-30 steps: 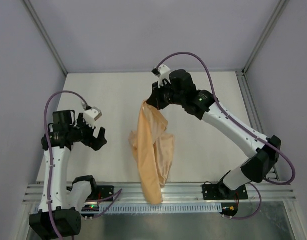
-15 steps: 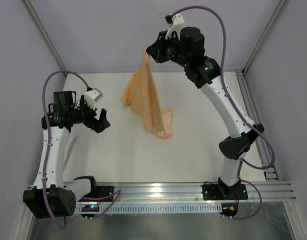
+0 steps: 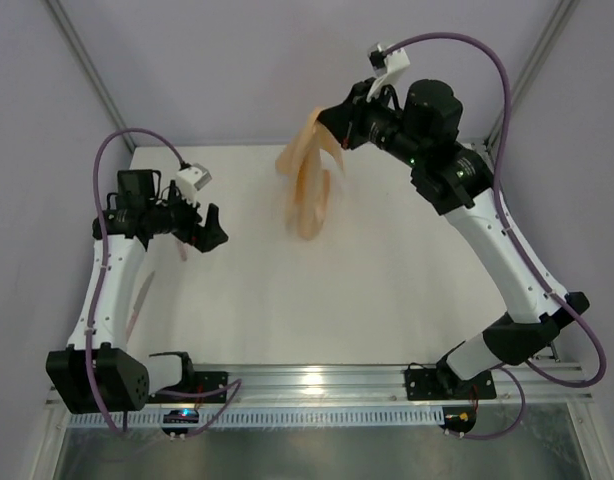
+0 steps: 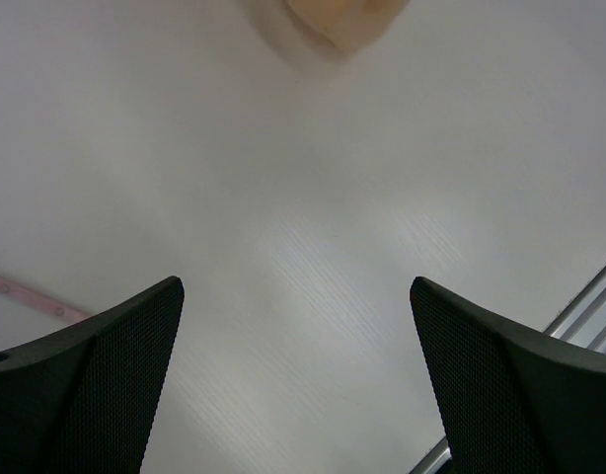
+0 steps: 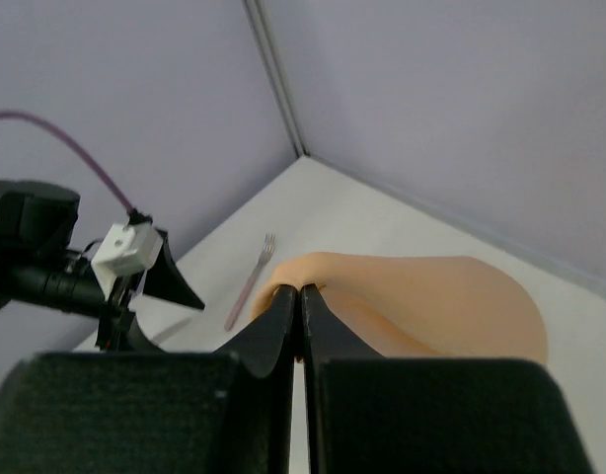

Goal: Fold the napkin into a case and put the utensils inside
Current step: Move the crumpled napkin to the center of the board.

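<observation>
1. Right gripper (image 3: 339,122): fingers pressed together, pinching a fold of the napkin (image 3: 309,185). The right wrist view (image 5: 301,292) shows the same, with cloth clamped right at the tips.
2. The napkin (image 5: 431,296) hangs below that gripper as a bunched, creased peach-orange drape, not spread flat. I can't tell whether its lowest end touches the table (image 3: 407,290).
3. Left gripper (image 3: 213,230): jaws spread wide with nothing between them. In the left wrist view (image 4: 295,288) there is only bare table (image 4: 313,197) between the two black fingers.
4. Relative to the left gripper, the napkin is well apart, out ahead of the open fingers. The left wrist view catches only a blurred peach tip (image 4: 342,20) at the top edge.
5. A fork (image 5: 246,288) with a pink handle lies flat on the table, near the left gripper and well apart from the right one. Its tines point toward the far corner.
6. A pink handle (image 4: 27,293) lies on the table just outside the left gripper's left finger. Too little of it shows to say which piece it is.
7. In the top view, a pale pink utensil (image 3: 142,296) lies behind the left gripper, beside the left arm's forearm.
</observation>
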### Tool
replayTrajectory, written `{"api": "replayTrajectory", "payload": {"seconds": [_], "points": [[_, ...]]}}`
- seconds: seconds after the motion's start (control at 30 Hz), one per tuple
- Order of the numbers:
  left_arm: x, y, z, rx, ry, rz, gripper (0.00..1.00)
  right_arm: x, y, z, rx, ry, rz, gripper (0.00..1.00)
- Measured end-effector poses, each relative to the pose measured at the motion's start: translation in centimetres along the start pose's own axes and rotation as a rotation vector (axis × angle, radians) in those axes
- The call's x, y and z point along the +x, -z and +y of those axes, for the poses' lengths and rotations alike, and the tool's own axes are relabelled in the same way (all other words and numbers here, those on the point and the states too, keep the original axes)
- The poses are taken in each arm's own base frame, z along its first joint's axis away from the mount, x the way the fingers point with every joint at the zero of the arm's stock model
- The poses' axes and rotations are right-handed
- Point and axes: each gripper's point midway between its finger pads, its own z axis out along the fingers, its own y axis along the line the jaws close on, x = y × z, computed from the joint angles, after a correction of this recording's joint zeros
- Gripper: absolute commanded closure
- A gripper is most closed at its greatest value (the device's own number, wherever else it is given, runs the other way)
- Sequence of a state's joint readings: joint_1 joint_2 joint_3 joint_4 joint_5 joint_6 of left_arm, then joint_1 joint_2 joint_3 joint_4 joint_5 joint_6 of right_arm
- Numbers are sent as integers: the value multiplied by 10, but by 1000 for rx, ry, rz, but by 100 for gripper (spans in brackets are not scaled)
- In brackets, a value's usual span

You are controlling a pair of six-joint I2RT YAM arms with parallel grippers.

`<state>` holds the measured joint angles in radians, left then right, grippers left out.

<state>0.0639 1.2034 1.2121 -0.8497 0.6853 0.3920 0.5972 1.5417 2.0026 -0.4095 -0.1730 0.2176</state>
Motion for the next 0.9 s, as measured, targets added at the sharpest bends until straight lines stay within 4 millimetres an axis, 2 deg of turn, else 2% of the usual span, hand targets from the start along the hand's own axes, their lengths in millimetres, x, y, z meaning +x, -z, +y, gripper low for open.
{"api": "replayTrajectory", "payload": {"seconds": [0.13,0.2,0.37,0.47,0.53,0.6,0.63,0.67,0.73,0.8,0.9], "points": [[14,-25,-3,31,-12,70,4,66,10,-2,-38,-26,134,97],[24,-40,-15,67,-45,114,6,105,18,-14,-22,-66,199,97],[57,-81,-54,178,-202,251,11,218,45,-71,156,-215,367,97],[77,-106,-79,255,-313,327,17,269,61,-102,267,-292,457,97],[91,-117,-91,300,-357,373,19,285,72,-123,340,-328,476,97],[106,-126,-100,338,-376,420,18,286,79,-145,406,-357,458,97],[112,-129,-102,348,-372,438,16,283,81,-154,428,-367,440,97],[116,-132,-102,348,-365,445,8,276,82,-168,457,-380,407,97],[118,-137,-100,332,-349,436,1,269,84,-183,490,-386,370,97],[116,-144,-99,307,-340,412,1,266,83,-190,499,-388,351,97],[112,-157,-103,278,-356,370,1,273,79,-189,482,-393,357,97]]}}
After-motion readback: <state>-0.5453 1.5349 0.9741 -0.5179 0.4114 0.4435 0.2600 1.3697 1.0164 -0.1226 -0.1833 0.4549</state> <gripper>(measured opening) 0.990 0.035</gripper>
